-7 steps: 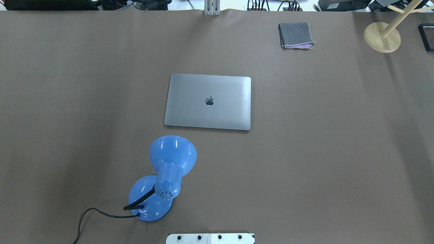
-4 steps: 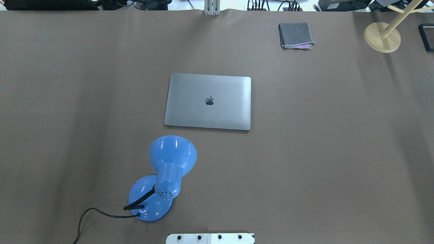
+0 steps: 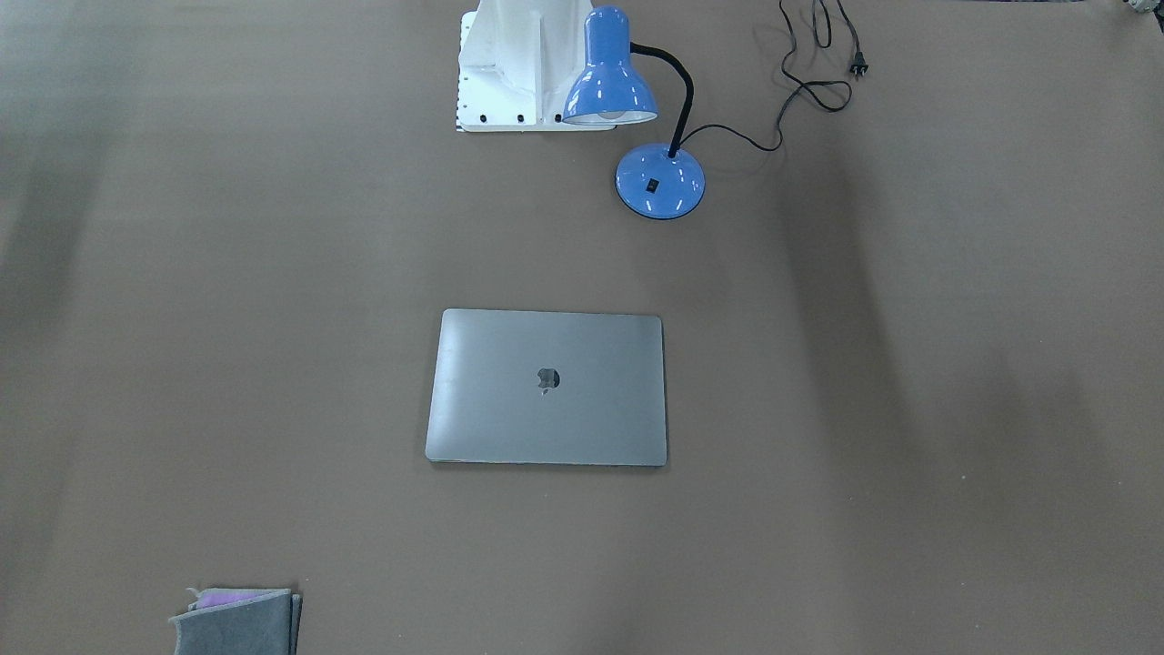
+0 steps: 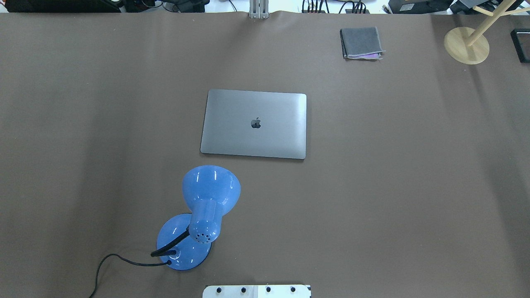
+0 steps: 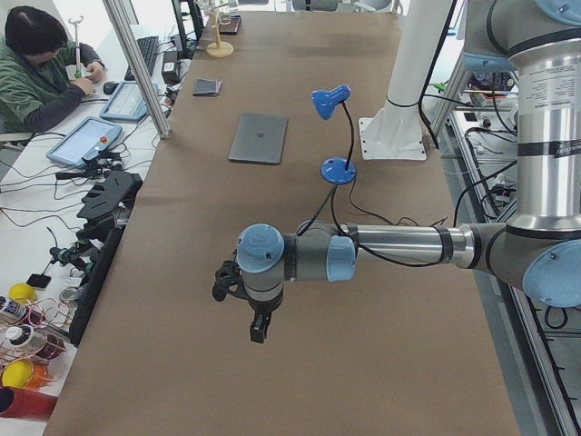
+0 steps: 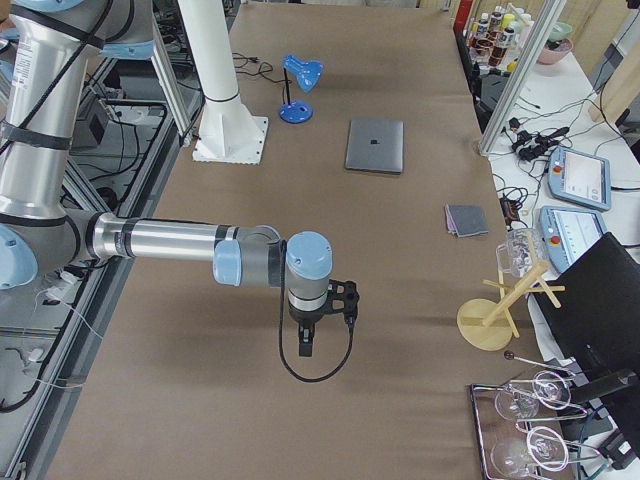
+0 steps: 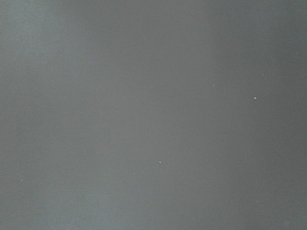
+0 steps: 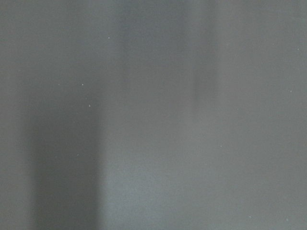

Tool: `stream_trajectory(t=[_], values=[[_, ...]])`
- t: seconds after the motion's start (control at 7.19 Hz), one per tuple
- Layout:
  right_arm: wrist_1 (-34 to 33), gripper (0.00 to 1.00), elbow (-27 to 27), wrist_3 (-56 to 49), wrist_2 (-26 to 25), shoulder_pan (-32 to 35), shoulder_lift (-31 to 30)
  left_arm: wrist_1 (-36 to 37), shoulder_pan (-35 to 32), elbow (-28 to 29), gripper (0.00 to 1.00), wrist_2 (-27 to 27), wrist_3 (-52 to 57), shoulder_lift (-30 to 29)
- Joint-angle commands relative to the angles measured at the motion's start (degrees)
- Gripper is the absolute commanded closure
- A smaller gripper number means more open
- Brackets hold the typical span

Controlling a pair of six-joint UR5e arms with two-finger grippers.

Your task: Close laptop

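The laptop (image 4: 253, 124) lies flat in the middle of the brown table with its lid down and the dark apple logo facing up; it also shows in the front view (image 3: 546, 387) and the two side views (image 5: 259, 138) (image 6: 375, 145). My left gripper (image 5: 259, 331) hangs over bare table far from the laptop, toward the table's left end. My right gripper (image 6: 305, 345) hangs over bare table toward the right end. Both show only in the side views, so I cannot tell whether they are open or shut. Both wrist views show only bare table.
A blue desk lamp (image 4: 203, 207) stands between the robot base (image 4: 256, 291) and the laptop, its cord (image 3: 818, 73) trailing off. A folded grey cloth (image 4: 361, 42) lies at the far right. A wooden stand (image 4: 466, 44) is at the far right corner.
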Motion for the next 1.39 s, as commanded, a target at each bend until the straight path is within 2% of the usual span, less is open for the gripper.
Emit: stream_trajectory(t=[0.0,0.28,1.25], values=[[0.00,0.00,-0.28,-0.08,0.59,0.00,-0.23,-0.33,0.04,-0.22,0.01,-0.17,0.05,0.06],[0.00,0.00,-0.20,-0.25,2.43,0.00,-0.23,-0.33,0.04,-0.57,0.01,-0.17,0.14,0.06],[0.09,0.00,-0.02,-0.26,2.62,0.00,-0.14,-2.70,0.04,-0.74,0.01,-0.09,0.05,0.33]])
